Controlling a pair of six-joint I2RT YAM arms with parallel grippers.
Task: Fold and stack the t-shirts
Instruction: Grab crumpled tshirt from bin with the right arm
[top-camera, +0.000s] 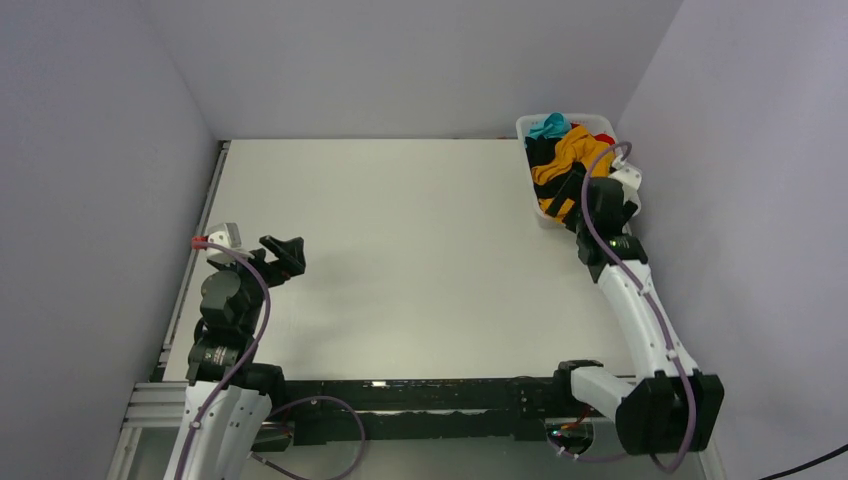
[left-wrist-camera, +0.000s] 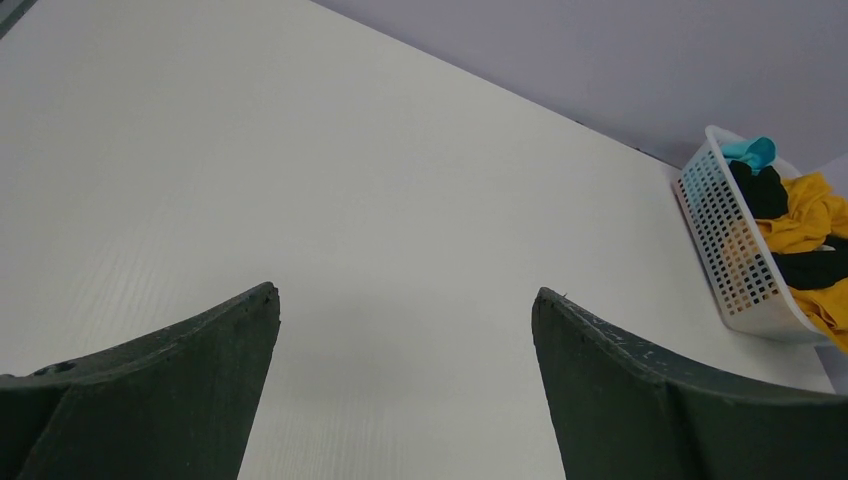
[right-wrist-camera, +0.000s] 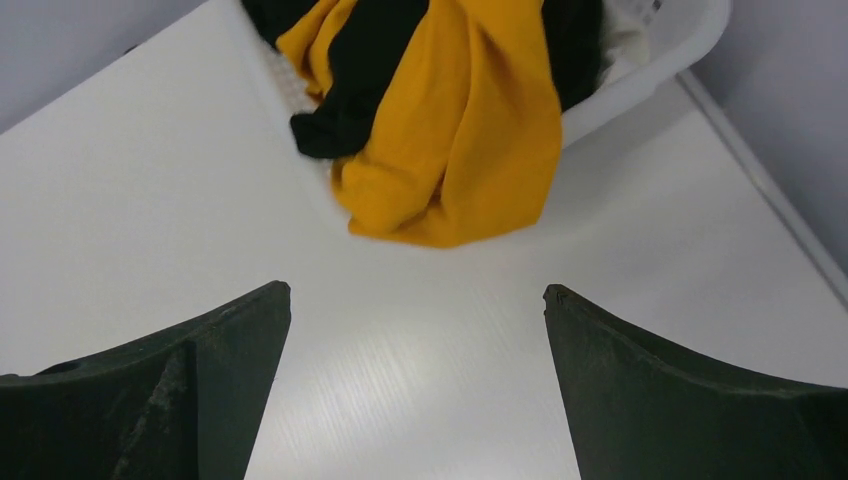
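Observation:
The t-shirts lie bunched in a white plastic basket (top-camera: 528, 135) at the table's far right corner. A mustard-orange shirt (top-camera: 562, 165) is on top, with black (top-camera: 541, 150), teal (top-camera: 549, 127) and red (top-camera: 578, 128) cloth around it. In the right wrist view the mustard shirt (right-wrist-camera: 470, 130) spills over the basket's rim (right-wrist-camera: 660, 70) onto the table, wrapped around a black shirt (right-wrist-camera: 370, 70). My right gripper (right-wrist-camera: 417, 295) hangs open just short of that spilled cloth, holding nothing. My left gripper (top-camera: 283, 252) is open over the left of the table, far from the basket (left-wrist-camera: 725, 250).
The white table (top-camera: 400, 250) is walled in by pale lilac panels at the back and both sides. A metal rail (top-camera: 195, 250) runs along its left edge. The arm bases and a black bar (top-camera: 430, 395) sit along the near edge.

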